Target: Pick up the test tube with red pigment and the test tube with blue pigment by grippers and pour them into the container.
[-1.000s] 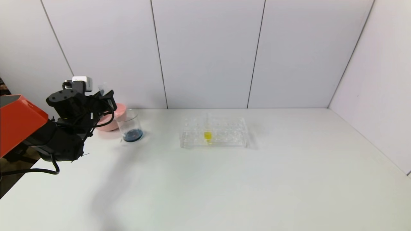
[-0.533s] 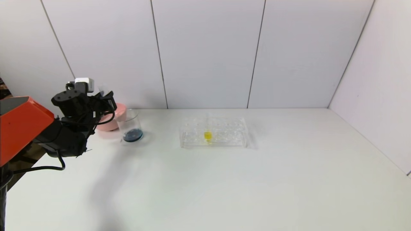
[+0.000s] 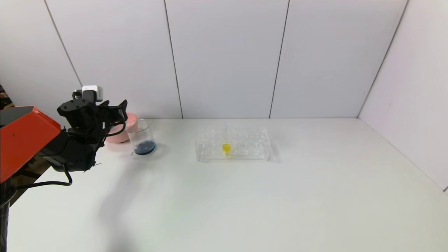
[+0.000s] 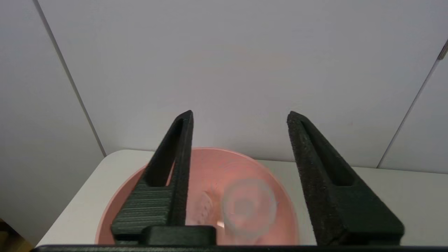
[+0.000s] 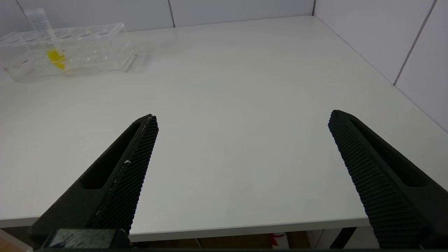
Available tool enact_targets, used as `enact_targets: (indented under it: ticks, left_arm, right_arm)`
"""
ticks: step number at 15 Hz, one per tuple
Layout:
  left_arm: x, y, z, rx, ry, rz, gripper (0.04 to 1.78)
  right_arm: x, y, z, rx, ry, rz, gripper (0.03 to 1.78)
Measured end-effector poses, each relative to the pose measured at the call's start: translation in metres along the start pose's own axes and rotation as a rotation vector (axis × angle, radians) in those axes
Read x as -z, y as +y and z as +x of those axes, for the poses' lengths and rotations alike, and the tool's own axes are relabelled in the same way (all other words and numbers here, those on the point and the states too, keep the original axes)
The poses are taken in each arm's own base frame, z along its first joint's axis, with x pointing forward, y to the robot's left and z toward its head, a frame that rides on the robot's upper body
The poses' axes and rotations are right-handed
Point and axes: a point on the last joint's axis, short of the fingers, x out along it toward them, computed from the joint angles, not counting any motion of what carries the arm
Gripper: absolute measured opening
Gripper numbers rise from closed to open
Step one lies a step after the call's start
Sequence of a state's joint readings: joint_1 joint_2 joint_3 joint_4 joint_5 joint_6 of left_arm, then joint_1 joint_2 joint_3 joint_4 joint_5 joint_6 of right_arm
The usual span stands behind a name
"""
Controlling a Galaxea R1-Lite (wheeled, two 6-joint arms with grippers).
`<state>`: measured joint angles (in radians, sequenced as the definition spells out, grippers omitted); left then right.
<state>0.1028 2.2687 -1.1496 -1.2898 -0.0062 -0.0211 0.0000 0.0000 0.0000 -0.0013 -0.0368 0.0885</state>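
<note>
My left gripper (image 3: 122,105) hangs open and empty above the pink bowl (image 3: 118,137) at the table's far left. In the left wrist view its jaws (image 4: 240,115) stand wide apart over the bowl (image 4: 210,164), and a blurred, empty clear tube (image 4: 248,208) shows end-on inside the bowl between them. The container, a clear glass beaker (image 3: 141,138), stands just right of the bowl with dark blue liquid at its bottom. No tube with red or blue pigment is in view. My right gripper (image 5: 243,115) is open and empty at the table's near edge, outside the head view.
A clear tube rack (image 3: 232,145) stands mid-table holding one tube with yellow liquid (image 3: 226,147); rack (image 5: 87,45) and yellow tube (image 5: 56,57) also show in the right wrist view. White wall panels close the back and right sides.
My left gripper held a clear tube upright over the bowl; its jaws have now opened and the tube has left them and lies in the bowl. The arm shifted slightly right.
</note>
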Motion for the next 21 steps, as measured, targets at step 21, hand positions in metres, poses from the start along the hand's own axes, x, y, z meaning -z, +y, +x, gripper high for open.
enact_targets:
  ticks: [21]
  left_arm:
    - [-0.101,-0.097,-0.121,0.242,0.316,-0.008,1.76]
  right_arm:
    - [0.0,0.0,0.0,0.0,0.0,0.0,1.77]
